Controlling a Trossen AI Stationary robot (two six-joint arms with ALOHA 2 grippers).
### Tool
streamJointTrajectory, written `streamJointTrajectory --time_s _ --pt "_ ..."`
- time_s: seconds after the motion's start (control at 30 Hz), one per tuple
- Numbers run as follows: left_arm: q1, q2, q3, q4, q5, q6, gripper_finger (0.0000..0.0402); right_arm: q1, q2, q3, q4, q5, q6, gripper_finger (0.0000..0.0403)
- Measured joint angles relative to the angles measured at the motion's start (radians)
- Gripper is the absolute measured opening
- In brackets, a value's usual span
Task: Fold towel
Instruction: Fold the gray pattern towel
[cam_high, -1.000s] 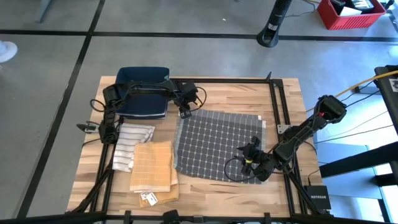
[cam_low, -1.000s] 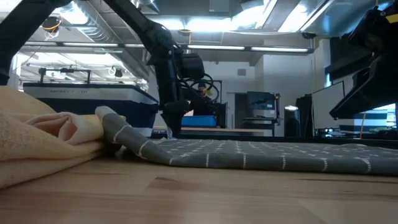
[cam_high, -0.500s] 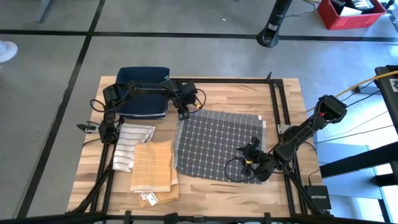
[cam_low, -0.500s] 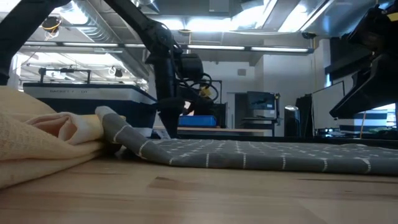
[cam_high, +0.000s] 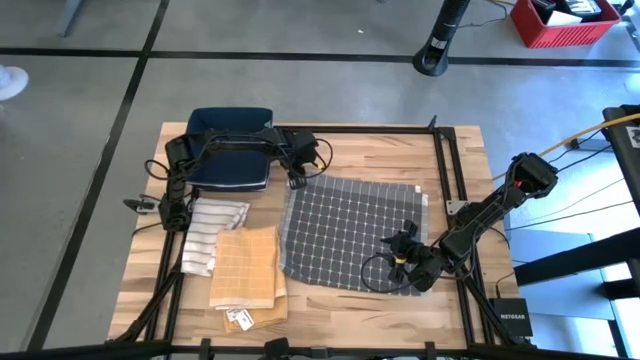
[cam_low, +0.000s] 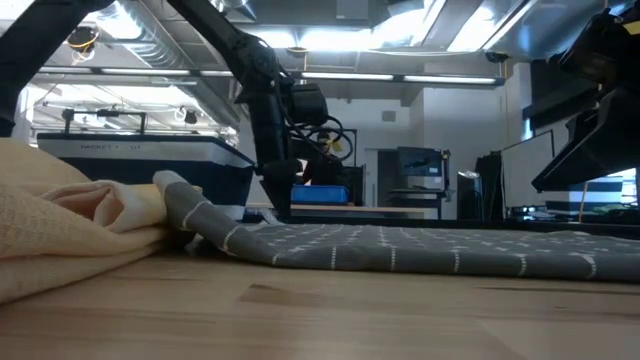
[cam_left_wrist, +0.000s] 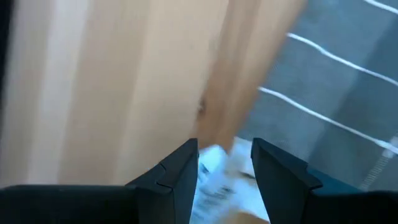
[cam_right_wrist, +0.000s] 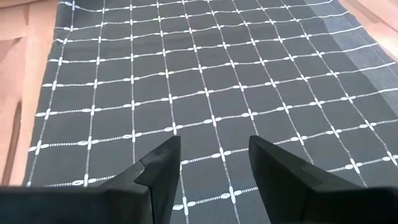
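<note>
The grey checked towel (cam_high: 352, 233) lies flat mid-table, beside a folded yellow cloth (cam_high: 246, 264). From above, the left gripper (cam_high: 297, 180) sits at the towel's far left corner; its wrist view alone shows the fingers spread, seemingly over a white tag (cam_left_wrist: 214, 177). The right gripper (cam_high: 400, 250) hovers at the near right edge, and its wrist view shows its fingers parted over the fabric.
</note>
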Motion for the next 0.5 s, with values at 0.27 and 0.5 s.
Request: streamJointTrajectory --time_s 0.27,0.5 --pt "-0.002 0.002 -0.021 -0.021 0.082 -0.014 0.0143 0.000 0.000 0.000 0.000 0.000 0.000 0.0193" --pt "-0.001 0.002 -0.048 0.017 0.045 -0.011 0.0143 0.000 0.000 0.000 0.000 0.000 0.000 0.0193"
